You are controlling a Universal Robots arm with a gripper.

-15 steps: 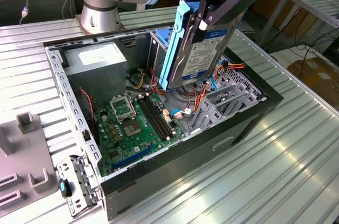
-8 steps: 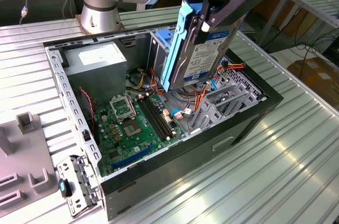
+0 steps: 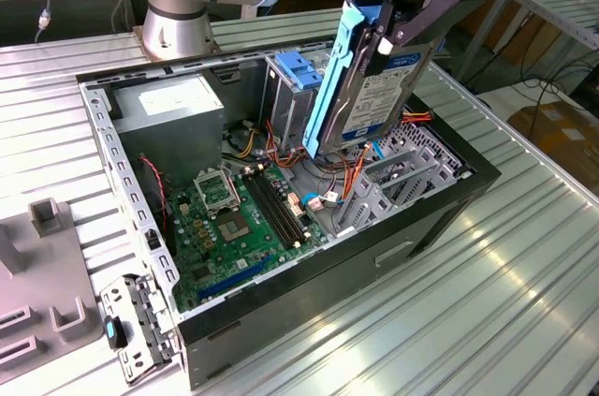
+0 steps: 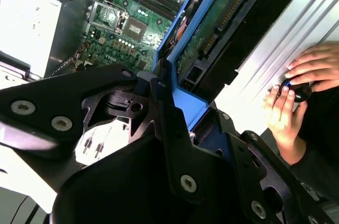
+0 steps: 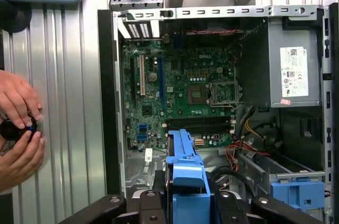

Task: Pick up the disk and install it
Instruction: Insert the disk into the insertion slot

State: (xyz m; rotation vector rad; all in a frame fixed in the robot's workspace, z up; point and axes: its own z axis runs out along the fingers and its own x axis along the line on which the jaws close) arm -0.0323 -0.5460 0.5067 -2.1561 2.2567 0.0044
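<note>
So the claw has its black fingers clamped on the disk, pinching it across its blue carrier rails, and the thing hangs steeply tilted, almost on edge, over the open PC case. In the exterior view it sits at roughly 1 o'clock from the motherboard, with its low end down by the orange and red cables, just beside the drive cage with the light-blue latch. Can't tell if that end touches anything. The power supply is at about 11 o'clock from the board. In the second wrist view the disk's green circuit side faces the camera. A person's hands rest on the ribbed metal surface outside the case, holding a small dark round thing.
</note>
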